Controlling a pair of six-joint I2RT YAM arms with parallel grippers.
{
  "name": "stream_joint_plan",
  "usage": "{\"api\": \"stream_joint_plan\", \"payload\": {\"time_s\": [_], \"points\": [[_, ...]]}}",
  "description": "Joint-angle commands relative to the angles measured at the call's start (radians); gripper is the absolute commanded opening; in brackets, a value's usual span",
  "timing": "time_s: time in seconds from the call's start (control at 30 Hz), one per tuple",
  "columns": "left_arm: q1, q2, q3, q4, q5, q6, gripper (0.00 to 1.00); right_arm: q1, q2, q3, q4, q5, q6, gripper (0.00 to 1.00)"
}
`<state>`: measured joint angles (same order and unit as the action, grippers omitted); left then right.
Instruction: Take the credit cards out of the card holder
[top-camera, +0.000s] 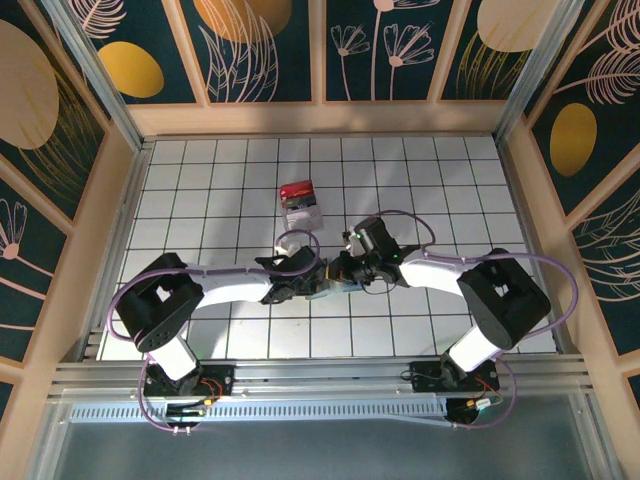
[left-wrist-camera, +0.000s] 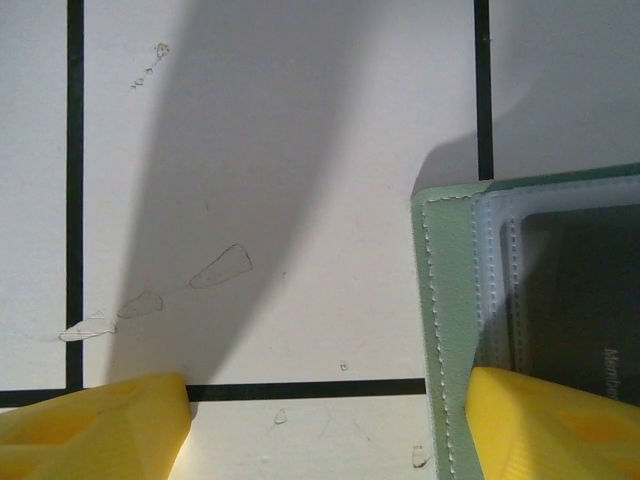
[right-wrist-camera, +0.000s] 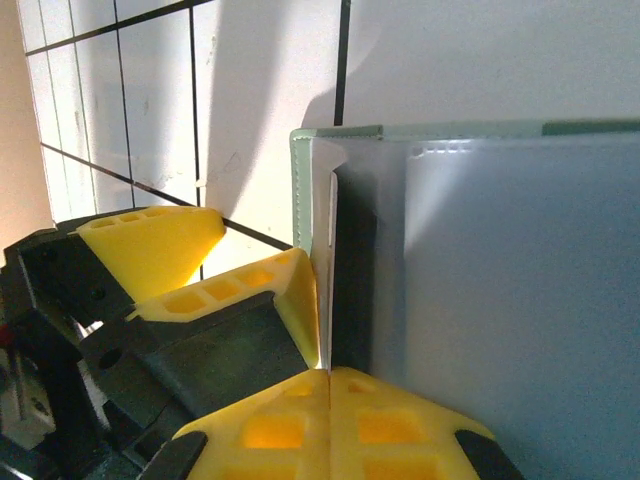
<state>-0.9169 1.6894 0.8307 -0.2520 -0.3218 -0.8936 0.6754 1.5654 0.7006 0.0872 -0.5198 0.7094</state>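
Note:
The card holder (left-wrist-camera: 448, 330) lies on the white tiles, its pale green stitched rim round a clear pocket with a dark card (left-wrist-camera: 590, 300) inside. In the right wrist view its blue-grey leaf (right-wrist-camera: 520, 300) fills the right side. My left gripper (left-wrist-camera: 320, 430) is open and straddles the holder's left edge, its right finger (left-wrist-camera: 550, 425) over the pocket. My right gripper (right-wrist-camera: 328, 375) is shut on a thin pale sheet edge at the holder's side; I cannot tell whether it is a card or a pocket flap. From above, both grippers (top-camera: 308, 282) (top-camera: 345, 272) meet over the holder (top-camera: 330, 288).
A red-topped block with a clear base (top-camera: 298, 202) stands about two tiles behind the grippers. Wooden walls (top-camera: 320, 118) ring the tiled floor. The left arm's yellow fingers (right-wrist-camera: 160, 240) crowd close beside my right fingers.

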Motion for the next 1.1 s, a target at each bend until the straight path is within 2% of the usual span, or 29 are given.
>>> {"api": "stream_joint_plan", "payload": {"time_s": [0.0, 0.43, 0.77, 1.07], "points": [[0.037, 0.096, -0.031, 0.010, 0.014, 0.040, 0.75, -0.015, -0.045, -0.018, 0.025, -0.022, 0.006, 0.05], [0.047, 0.099, -0.001, -0.025, -0.017, 0.068, 0.75, -0.031, -0.049, -0.022, -0.027, 0.029, -0.003, 0.04], [0.052, 0.089, 0.072, -0.063, -0.057, 0.111, 0.75, -0.041, 0.000, -0.042, 0.063, 0.010, 0.020, 0.04], [0.051, 0.003, 0.128, -0.086, -0.061, 0.118, 0.74, -0.053, 0.002, -0.055, 0.084, 0.009, 0.035, 0.04]]}}
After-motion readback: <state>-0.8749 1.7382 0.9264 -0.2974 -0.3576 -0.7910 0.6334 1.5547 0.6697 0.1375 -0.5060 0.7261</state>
